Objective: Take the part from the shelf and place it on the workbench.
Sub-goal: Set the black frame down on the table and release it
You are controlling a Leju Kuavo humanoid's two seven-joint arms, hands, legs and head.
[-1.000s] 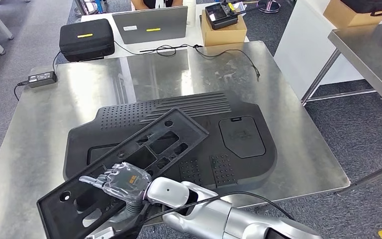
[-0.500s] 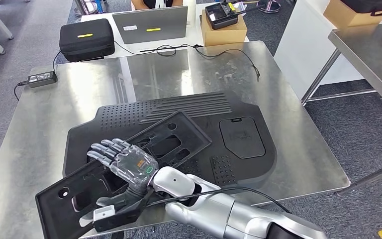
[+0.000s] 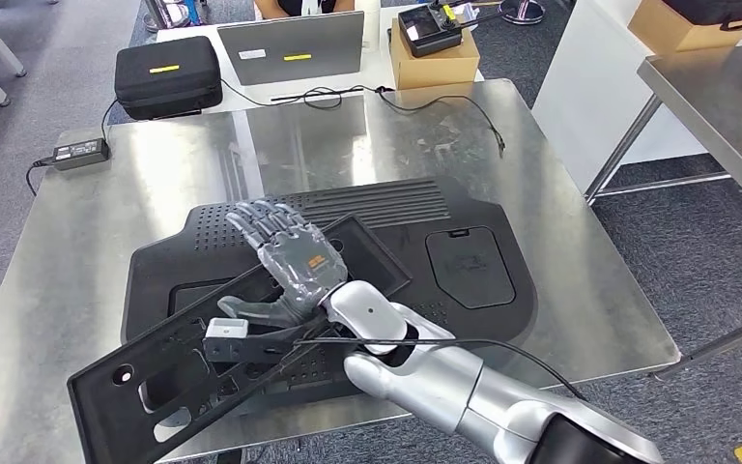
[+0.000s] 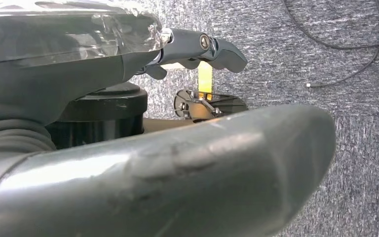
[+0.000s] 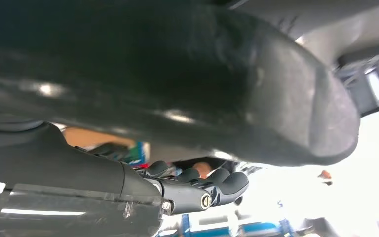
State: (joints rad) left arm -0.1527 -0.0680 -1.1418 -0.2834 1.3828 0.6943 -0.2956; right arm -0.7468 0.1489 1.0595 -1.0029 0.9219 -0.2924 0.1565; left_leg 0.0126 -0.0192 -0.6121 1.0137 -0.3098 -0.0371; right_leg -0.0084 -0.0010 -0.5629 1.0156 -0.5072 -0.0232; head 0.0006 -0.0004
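Part (image 3: 155,377) down on the workbench (image 3: 87,222), a long black plastic frame with cut-out windows, lying slantwise with its far end resting across the big ribbed black panel (image 3: 464,280) and its near end jutting over the bench's front edge. Right hand (image 3: 285,256) is up above that frame's far half, fingers (image 3: 256,220) stretched out straight and apart, thumb (image 3: 251,307) angled out to the side, nothing in the grasp. Silver right forearm (image 3: 425,377) comes in from the lower right. Left hand (image 4: 128,98) hangs low over grey carpet (image 4: 355,148); its fingers (image 4: 217,49) reach out ahead with nothing between them and the thick thumb (image 4: 177,168), so it looks relaxed and apart. Back of the bench: a power adapter (image 3: 79,152) at the left edge and a thin black cable (image 3: 444,101) trailing across the steel. Beyond that, a black carry case (image 3: 168,75), a grey laptop (image 3: 292,47) and a cardboard box (image 3: 435,60).
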